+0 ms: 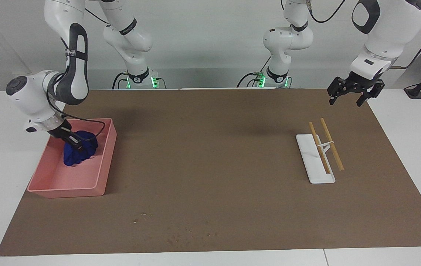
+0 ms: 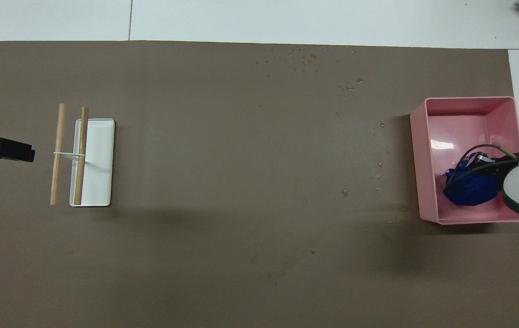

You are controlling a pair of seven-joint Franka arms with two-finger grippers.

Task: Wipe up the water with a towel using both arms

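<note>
While the left gripper [image 1: 354,96] waits, right gripper [image 1: 74,142] meets towel [image 1: 81,153].

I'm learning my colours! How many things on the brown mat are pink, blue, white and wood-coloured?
Pink: 1, the bin
Blue: 1, the towel inside the bin
White: 1, the tray
Wood-coloured: 2, the sticks running along the tray
Total: 5

White arms [image 1: 387,33], black cables, dark joints

Plain royal-blue towel [image 1: 80,152] in a pink bin [image 1: 103,173]; brown mat [image 1: 210,177] on the white table [image 1: 410,122]; white tray [image 1: 312,168], tan wooden sticks [image 1: 331,143], clear glistening water [image 2: 305,57] droplets
</note>
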